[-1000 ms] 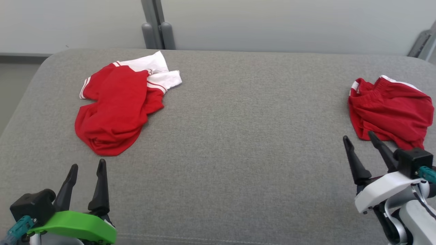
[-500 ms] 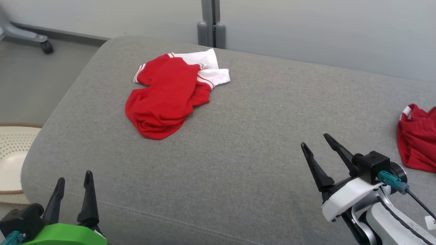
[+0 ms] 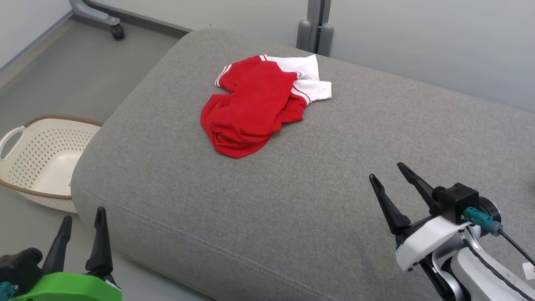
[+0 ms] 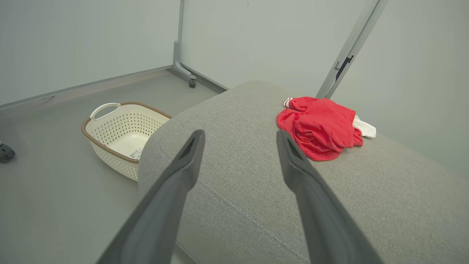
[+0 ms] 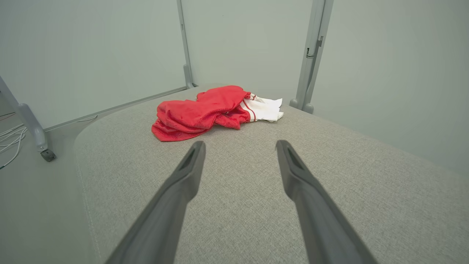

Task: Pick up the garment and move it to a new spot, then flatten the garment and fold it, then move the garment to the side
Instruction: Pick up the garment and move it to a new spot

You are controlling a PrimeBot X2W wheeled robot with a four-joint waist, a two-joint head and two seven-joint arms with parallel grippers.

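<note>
Right tool (image 3: pixel 385 171) hovers low over the grey bench (image 3: pixel 292 188), its two dark fingers spread wide and holding nothing. Left tool (image 3: pixel 83 213) is just as open and empty, hanging off the bench's near corner, with a white basket (image 3: pixel 16 163) on the floor ahead to its left. A crumpled red and white garment (image 3: pixel 255 108) lies on the bench well ahead of both: forward and left of the right tool, forward and right of the left one. Its long axis runs diagonally, red end nearer, white end farther. The right tool looks somewhat nearer, so it probably has the easier reach.
</note>
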